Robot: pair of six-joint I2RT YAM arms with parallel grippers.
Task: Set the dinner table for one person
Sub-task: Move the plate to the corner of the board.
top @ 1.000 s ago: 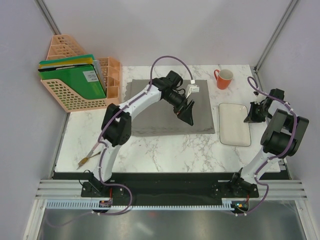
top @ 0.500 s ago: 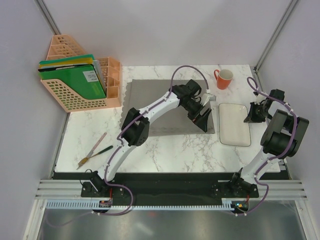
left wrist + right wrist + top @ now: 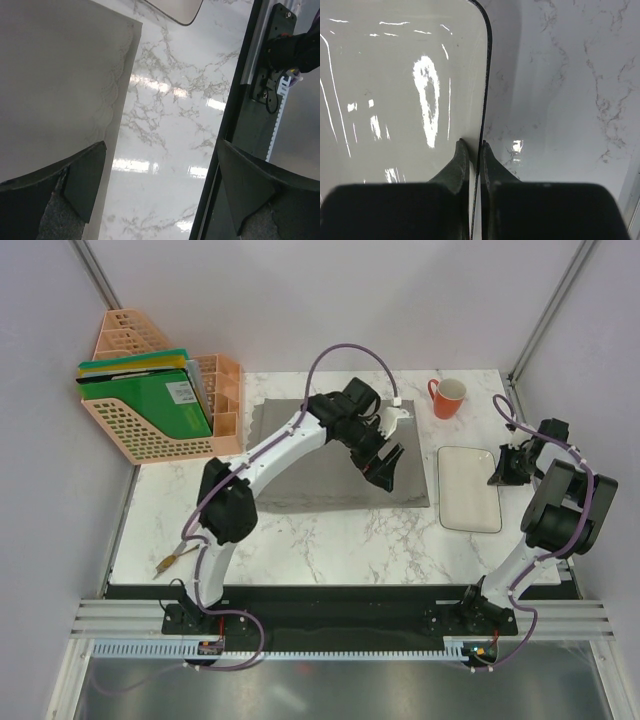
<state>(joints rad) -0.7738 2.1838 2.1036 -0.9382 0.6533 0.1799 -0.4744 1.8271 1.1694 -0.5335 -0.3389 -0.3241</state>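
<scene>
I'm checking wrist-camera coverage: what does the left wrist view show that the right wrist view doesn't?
Only the left wrist view: the grey scallop-edged placemat, the black base rail, and the left end effector, open and empty. Only the right wrist view: the right end effector shut on the dark rim of the white plate. Both: the marble dinner table and that plate, though the left wrist view catches only one corner.

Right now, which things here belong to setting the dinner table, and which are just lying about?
For the job: white marble dinner table, grey scallop-edged placemat, white rectangular plate, orange mug, thin utensils at the near left edge.
Just lying about: peach plastic file rack, green folders inside it.
</scene>
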